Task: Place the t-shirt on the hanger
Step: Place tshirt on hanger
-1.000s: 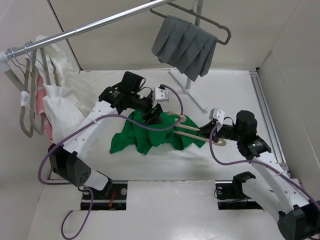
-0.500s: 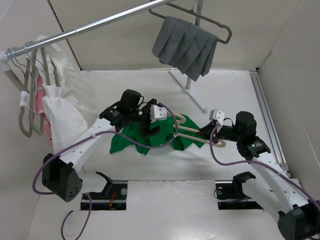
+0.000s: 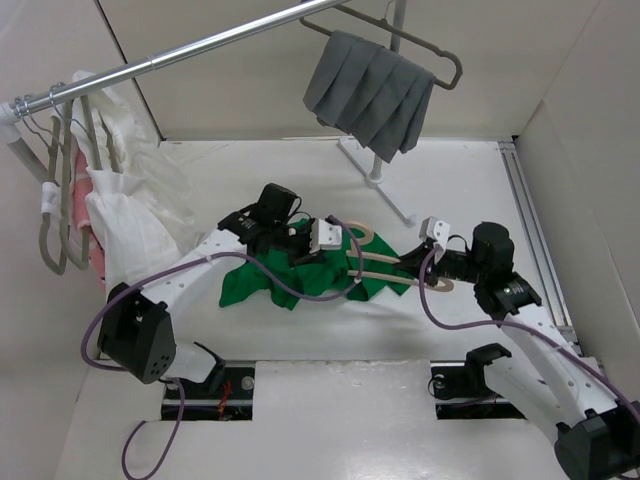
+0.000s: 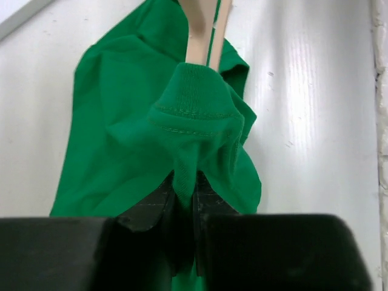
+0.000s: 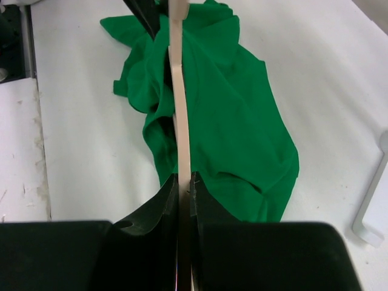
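From above and behind the arm bases we look down on the whole bench (image 3: 450, 170). Our wrist views sit close, each peering out past its own fingers: the left claw (image 4: 183, 197) at the t-shirt (image 4: 133, 121), the right claw (image 5: 183, 185) along the hanger (image 5: 180, 91). All three views share t-shirt and hanger.

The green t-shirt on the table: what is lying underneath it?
Only the white table shows around the t-shirt. The cream hanger, held by the right gripper, runs over it, not beneath. The cloth hides anything else underneath.
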